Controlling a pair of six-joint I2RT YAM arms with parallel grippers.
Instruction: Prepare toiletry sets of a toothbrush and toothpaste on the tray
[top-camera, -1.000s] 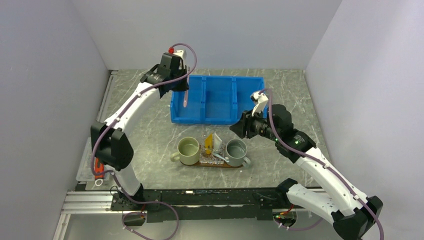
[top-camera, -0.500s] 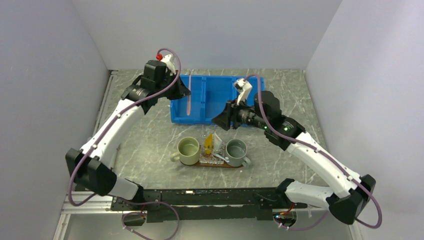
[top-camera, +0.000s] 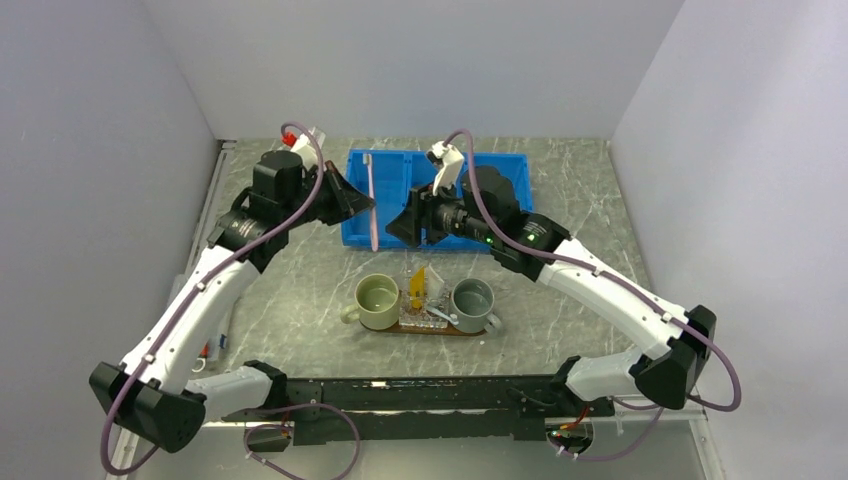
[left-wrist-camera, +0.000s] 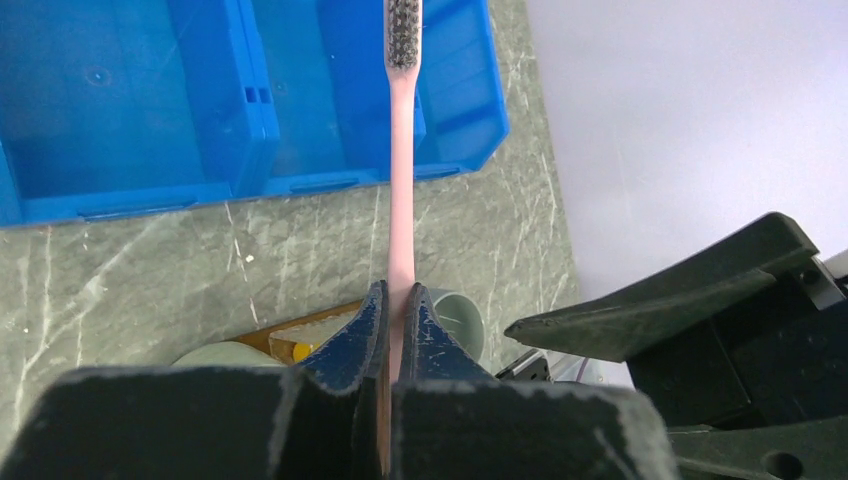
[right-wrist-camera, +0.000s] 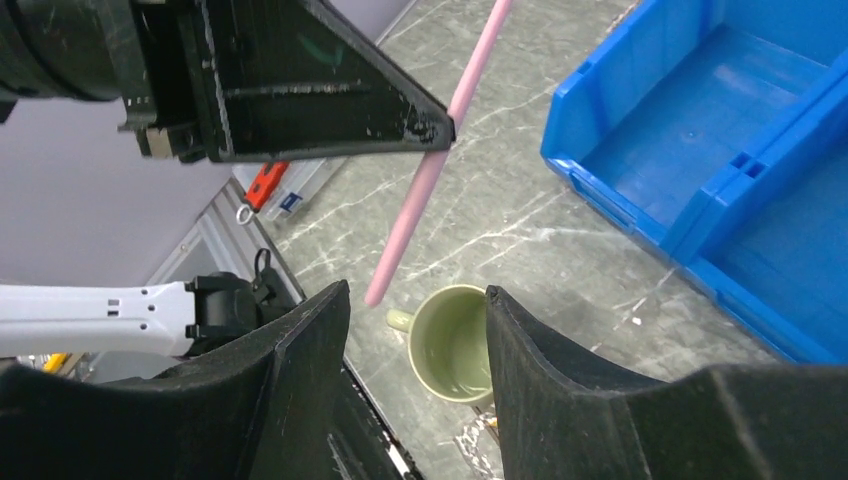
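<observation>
My left gripper (left-wrist-camera: 398, 290) is shut on the handle of a pink toothbrush (left-wrist-camera: 400, 150), whose bristle head points away over the blue bin. From above, the toothbrush (top-camera: 371, 200) hangs in the air at the bin's left end, held by the left gripper (top-camera: 366, 207). My right gripper (top-camera: 398, 225) faces it from the right, open and holding nothing. In the right wrist view the open right gripper (right-wrist-camera: 417, 290) is just short of the toothbrush's lower end (right-wrist-camera: 400, 240). The brown tray (top-camera: 478, 333) lies nearer, bearing two mugs and a clear holder with a yellow tube (top-camera: 417, 287).
The blue three-compartment bin (top-camera: 355, 238) sits behind the tray and looks bare inside. A green mug (top-camera: 378, 300) and a grey mug (top-camera: 474, 303) stand on the tray. A red-handled tool (top-camera: 205, 350) lies at the table's left edge. Walls close in on three sides.
The left gripper has risen and come slightly nearer, lifting the toothbrush, still over the bin. The right gripper has crossed left over the bin toward the toothbrush and opened wider.
</observation>
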